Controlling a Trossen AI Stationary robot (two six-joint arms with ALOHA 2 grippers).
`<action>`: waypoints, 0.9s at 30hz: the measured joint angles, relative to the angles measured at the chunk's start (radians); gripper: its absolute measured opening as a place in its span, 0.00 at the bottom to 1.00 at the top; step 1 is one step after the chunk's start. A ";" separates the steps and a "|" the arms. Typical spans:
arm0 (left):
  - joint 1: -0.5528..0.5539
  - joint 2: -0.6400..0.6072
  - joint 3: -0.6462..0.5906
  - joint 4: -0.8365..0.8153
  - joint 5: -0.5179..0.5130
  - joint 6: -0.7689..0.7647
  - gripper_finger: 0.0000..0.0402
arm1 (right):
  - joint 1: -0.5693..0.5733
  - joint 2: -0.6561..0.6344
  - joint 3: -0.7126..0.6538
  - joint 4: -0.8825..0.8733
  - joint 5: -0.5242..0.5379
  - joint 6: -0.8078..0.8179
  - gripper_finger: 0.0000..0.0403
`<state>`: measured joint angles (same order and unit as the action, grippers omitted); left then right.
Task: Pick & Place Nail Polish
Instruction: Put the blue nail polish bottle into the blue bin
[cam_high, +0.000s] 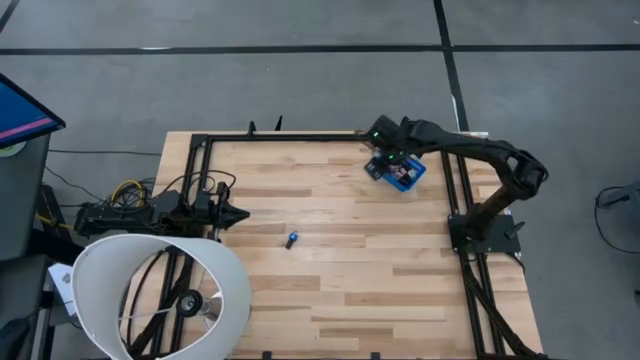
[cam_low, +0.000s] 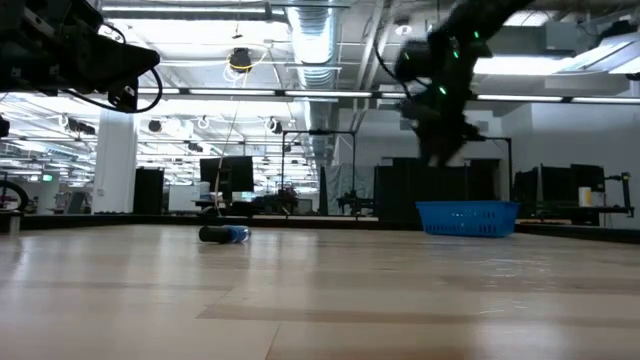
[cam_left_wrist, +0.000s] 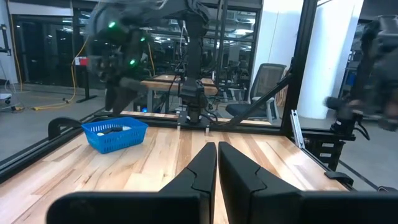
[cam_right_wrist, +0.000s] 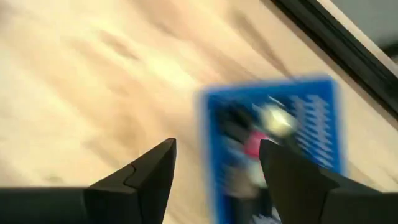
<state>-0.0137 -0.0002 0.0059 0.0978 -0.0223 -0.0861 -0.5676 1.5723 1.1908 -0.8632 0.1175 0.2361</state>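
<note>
Lying on its side on the worktop (cam_high: 330, 290), one nail polish bottle (cam_high: 291, 240) with a blue body and dark cap sits alone, well apart from the right gripper (cam_high: 385, 165) and nearer the left gripper (cam_high: 240, 213). Other bottles lie inside the blue bin (cam_high: 410, 180); right wrist view shows pink, dark and pale shapes there, too smeared to count.

Right gripper hangs above the bin's left edge, jaws spread wide with nothing between them. Left gripper rests at the left side of the worktop, fingers (cam_left_wrist: 205, 168) pressed together, empty, pointing across toward the bin.

Judgement: one bottle left to fetch.

Risks:
- Bottle is round and on its side; a jaw touching one flank first would likely roll it away.
- It is small and low, so closing too high would catch only the cap, or miss.
- Right arm sits close over the bin; swinging out low could clip the rim and shift it.
</note>
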 joint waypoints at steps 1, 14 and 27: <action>0.000 0.000 0.000 0.000 0.000 0.000 0.03 | 0.041 0.000 0.011 0.022 -0.008 -0.007 0.56; 0.000 0.000 0.000 0.000 0.000 0.000 0.03 | 0.428 0.004 0.035 0.478 -0.052 -0.264 0.54; 0.000 0.000 0.000 0.000 0.000 0.000 0.03 | 0.444 0.114 0.132 0.663 -0.240 -0.352 0.52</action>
<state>-0.0139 -0.0002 0.0059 0.0975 -0.0220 -0.0860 -0.1235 1.6864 1.3224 -0.2002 -0.1223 -0.1162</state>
